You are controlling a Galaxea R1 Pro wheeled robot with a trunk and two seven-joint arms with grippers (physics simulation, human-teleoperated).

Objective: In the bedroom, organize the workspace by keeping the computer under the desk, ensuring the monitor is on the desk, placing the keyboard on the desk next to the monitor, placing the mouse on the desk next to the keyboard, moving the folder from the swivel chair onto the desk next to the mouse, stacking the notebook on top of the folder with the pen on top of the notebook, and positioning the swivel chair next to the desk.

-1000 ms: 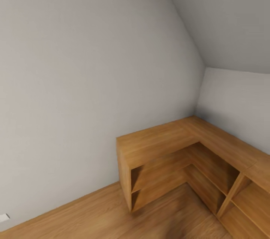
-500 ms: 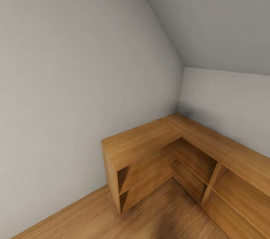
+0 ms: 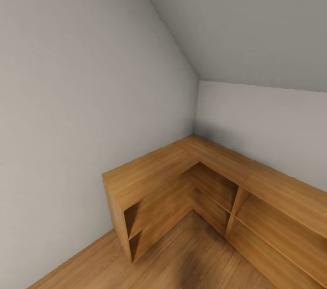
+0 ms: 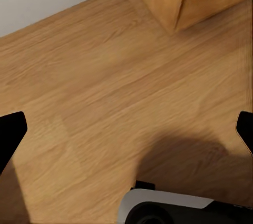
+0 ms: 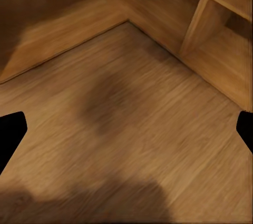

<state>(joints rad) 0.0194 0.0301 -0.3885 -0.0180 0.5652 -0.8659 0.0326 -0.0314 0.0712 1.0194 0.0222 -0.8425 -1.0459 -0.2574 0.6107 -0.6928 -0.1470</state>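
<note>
I see just the low L-shaped oak shelf unit (image 3: 181,175) in the grey corner, both grippers (image 4: 126,129) (image 5: 126,129) spread wide and empty since I'm only travelling

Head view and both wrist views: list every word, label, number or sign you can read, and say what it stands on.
None: no readable text.
The grey walls, the L-shaped oak shelf unit and the wood floor are all plain.
No label can be seen on the white robot part.

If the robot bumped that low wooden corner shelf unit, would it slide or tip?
The corner shelf unit would probably stay put: it is low, wide and L-shaped, tucked against both walls. It looks rigid and likely heavy. Its open compartments hold nothing visible to fall.
</note>
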